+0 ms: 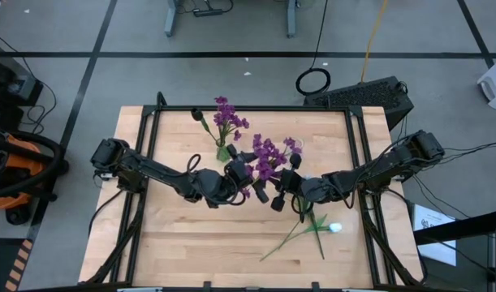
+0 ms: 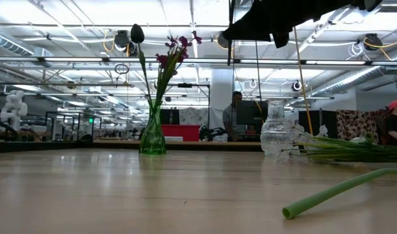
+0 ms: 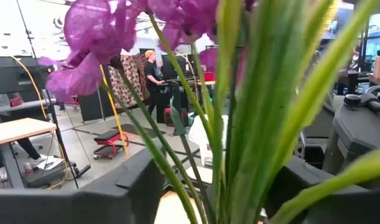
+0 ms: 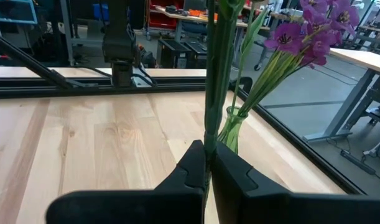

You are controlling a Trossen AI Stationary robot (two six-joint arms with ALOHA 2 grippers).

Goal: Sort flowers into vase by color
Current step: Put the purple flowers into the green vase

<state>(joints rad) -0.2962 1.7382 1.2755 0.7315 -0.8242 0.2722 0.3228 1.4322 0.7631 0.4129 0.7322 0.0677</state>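
Several purple flowers on green stems

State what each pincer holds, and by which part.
Right pincer: shut on a purple flower's green stem, low on it. Left pincer: stems sit between its fingers; a hold cannot be told.

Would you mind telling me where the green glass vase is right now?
In the high view, the green glass vase stands at the table's far middle, holding purple flowers, just beyond the left tool.
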